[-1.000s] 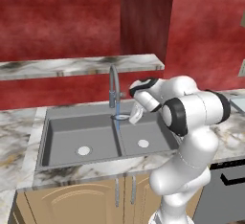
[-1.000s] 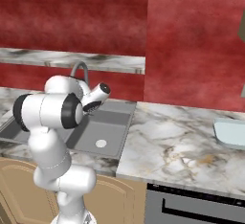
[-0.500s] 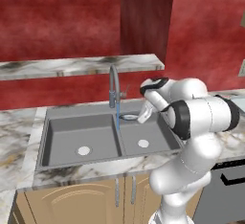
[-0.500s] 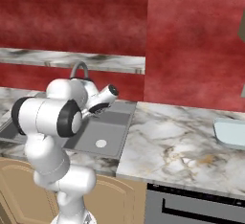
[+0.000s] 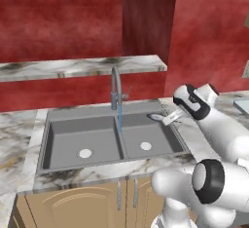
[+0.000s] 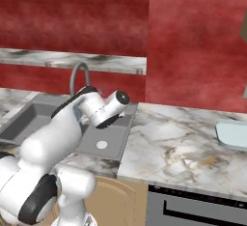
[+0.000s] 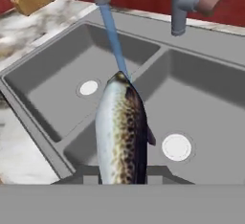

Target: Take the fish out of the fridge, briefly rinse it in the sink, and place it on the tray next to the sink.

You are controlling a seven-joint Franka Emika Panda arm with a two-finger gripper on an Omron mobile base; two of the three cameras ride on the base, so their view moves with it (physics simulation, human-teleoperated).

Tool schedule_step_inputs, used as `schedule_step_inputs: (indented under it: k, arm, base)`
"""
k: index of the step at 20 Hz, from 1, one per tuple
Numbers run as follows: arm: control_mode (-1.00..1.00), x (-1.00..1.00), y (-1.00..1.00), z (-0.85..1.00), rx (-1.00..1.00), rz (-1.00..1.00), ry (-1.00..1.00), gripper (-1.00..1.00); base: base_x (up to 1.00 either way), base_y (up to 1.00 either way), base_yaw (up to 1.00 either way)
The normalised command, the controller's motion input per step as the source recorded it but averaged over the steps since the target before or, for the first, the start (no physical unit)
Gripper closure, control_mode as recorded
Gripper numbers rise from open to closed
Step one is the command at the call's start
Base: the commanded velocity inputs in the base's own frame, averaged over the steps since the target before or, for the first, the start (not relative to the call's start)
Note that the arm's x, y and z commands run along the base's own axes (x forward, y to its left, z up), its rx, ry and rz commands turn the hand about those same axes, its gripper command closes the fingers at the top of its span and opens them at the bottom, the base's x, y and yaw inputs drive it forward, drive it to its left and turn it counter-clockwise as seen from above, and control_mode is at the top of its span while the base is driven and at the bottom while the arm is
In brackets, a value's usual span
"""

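Left base view: the gripper (image 5: 164,120) is closed on the fish (image 5: 156,117) above the sink's (image 5: 113,137) right basin, at 3 o'clock from the faucet (image 5: 115,91). Right base view: the tray (image 6: 233,134) lies at 3 o'clock on the counter (image 6: 178,148). Hand view: the fish (image 7: 122,131) points toward 12 o'clock, its tip clear of the water stream (image 7: 114,41).

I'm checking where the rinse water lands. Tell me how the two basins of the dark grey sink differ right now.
The thin blue water stream from the curved grey faucet falls at the divider, on the left basin's edge; the right basin gets none. The speckled grey fish, shut in the jaws, hangs over the right basin's far corner, while nothing hangs over the left. Both are rectangular, dark grey, each with a round pale drain.
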Motion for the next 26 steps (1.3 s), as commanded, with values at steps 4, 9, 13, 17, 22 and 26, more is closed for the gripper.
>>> schedule_step_inputs:
  k: [4, 9, 13, 17, 22, 26]
  arm:
    - [-1.0, -0.82, -0.6, 1.0, 0.0, -0.49, 0.19, 1.0]
    - [-1.0, -0.81, -0.6, 0.97, 0.0, -0.47, 0.3, 1.0]
    - [-1.0, -0.71, -0.2, 0.99, -0.24, -0.36, 0.17, 1.0]
    - [-1.0, -0.44, 0.04, 0.64, -0.43, -0.29, 0.01, 1.0]
    - [-1.0, -0.07, 0.1, 0.01, -0.21, -0.04, -0.15, 1.0]
    - [1.0, -0.49, -0.27, 0.0, 0.02, -0.02, -0.01, 1.0]
  base:
    - [0.0, 0.0, 0.0]
    - [0.0, 0.0, 0.0]
    - [0.0, 0.0, 0.0]
    - [0.0, 0.0, 0.0]
    - [0.0, 0.0, 0.0]
    - [-0.25, -0.25, -0.03]
